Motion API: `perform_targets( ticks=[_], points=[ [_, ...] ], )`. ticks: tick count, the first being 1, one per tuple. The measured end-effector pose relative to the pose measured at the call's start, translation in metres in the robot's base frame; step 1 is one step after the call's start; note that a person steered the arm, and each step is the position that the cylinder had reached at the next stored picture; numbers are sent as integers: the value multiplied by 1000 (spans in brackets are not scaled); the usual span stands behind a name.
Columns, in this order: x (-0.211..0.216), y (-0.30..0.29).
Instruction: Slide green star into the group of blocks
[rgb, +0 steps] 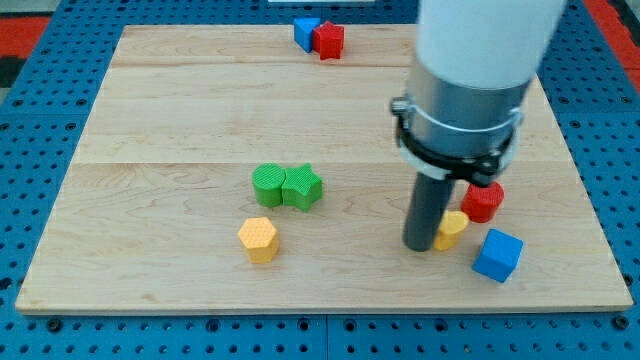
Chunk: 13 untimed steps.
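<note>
The green star (303, 187) lies near the middle of the wooden board (180, 120), touching a green round block (268, 185) on its left. A yellow hexagon block (259, 239) sits just below them. At the view's lower right a group holds a red block (484, 201), a yellow block (452, 229) and a blue cube (497, 255). My tip (420, 245) rests on the board right beside the yellow block's left side, well to the right of the green star.
A blue block (306, 32) and a red block (329, 40) sit together at the board's top edge. The arm's wide grey and white body (470, 80) hides part of the board at the upper right. A blue pegboard (40, 120) surrounds the board.
</note>
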<state>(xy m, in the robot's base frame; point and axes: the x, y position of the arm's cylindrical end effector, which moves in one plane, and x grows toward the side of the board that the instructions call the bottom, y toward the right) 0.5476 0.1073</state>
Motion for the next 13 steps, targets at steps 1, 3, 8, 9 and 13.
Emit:
perform_targets(
  ticks=[1,3,8,9,13],
  points=[
    [-3,26],
    [-23,-39],
    [-114,-168],
    [-98,-193],
    [-75,-127]
  ],
)
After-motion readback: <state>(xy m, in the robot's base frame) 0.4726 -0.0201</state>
